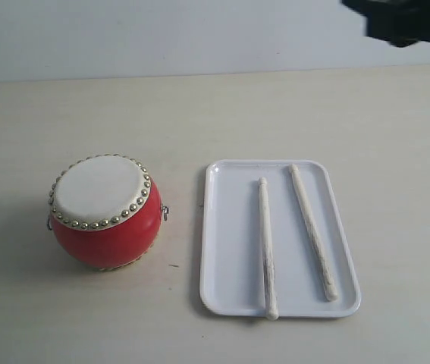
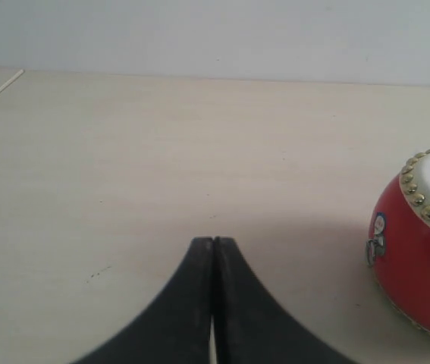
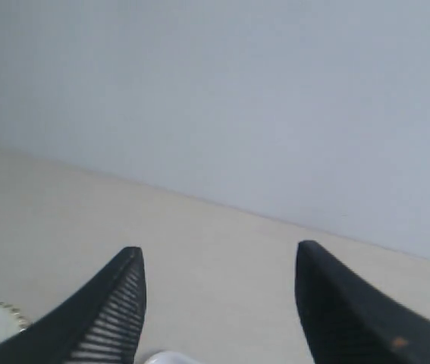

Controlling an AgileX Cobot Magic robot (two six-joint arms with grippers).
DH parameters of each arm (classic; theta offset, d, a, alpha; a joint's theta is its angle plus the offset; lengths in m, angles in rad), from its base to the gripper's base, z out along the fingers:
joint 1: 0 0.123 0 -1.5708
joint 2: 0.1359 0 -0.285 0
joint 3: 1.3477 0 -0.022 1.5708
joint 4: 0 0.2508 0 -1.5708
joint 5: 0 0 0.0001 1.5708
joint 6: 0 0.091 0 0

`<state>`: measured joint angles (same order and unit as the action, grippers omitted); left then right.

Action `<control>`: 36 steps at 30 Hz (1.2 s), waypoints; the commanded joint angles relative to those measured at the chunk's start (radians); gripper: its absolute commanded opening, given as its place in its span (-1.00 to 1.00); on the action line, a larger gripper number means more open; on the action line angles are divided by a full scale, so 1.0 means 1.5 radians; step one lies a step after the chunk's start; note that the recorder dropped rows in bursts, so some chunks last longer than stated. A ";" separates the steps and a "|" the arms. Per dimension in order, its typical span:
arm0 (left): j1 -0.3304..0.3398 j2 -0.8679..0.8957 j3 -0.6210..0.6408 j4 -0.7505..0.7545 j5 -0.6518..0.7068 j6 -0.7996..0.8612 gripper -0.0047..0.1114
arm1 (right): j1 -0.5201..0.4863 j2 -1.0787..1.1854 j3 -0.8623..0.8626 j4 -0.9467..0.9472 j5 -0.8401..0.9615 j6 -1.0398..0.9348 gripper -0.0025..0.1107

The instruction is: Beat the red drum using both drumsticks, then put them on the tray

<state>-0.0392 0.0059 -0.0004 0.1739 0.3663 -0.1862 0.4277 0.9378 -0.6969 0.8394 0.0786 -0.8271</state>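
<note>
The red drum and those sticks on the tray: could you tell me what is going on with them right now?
Nothing is being held at the moment. Both drumsticks lie on the white tray beside the red drum, one with its end poking over the rim. The left tool is shut and empty, low over the table near the drum. The right tool is open and empty, up above the table.

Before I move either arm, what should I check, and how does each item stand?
1. The drum upright, skin up: ok.
2. On the tray, uncrossed, the drum-side stick and the outer stick: ok.
3. Whole drum-side stick inside the rim: not ok, one end overhangs.
4. The left pincer open to grasp: not ok, shut and empty.
5. The right pincer open, empty: ok.
6. Beating already done: cannot tell.
</note>
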 commanded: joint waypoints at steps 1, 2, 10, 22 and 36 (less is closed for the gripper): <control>0.002 -0.004 0.000 -0.005 -0.003 0.003 -0.92 | -0.102 -0.163 0.109 -0.002 -0.052 -0.005 0.04; 0.002 -0.004 0.000 -0.005 -0.003 0.003 -0.92 | -0.135 -0.206 0.134 -0.002 -0.052 -0.004 0.04; 0.002 -0.004 0.000 -0.005 -0.003 0.003 -0.92 | -0.271 -0.484 0.234 -0.004 -0.078 0.030 0.04; 0.002 -0.004 0.000 -0.005 -0.003 0.003 -0.92 | -0.270 -0.533 0.260 -0.261 -0.052 0.229 0.04; 0.002 -0.004 0.000 -0.005 -0.003 0.003 -0.92 | -0.280 -0.578 0.421 -0.627 0.069 0.551 0.04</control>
<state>-0.0392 0.0059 -0.0004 0.1739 0.3663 -0.1862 0.0264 0.0841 -0.1196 -0.1319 0.1401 0.0786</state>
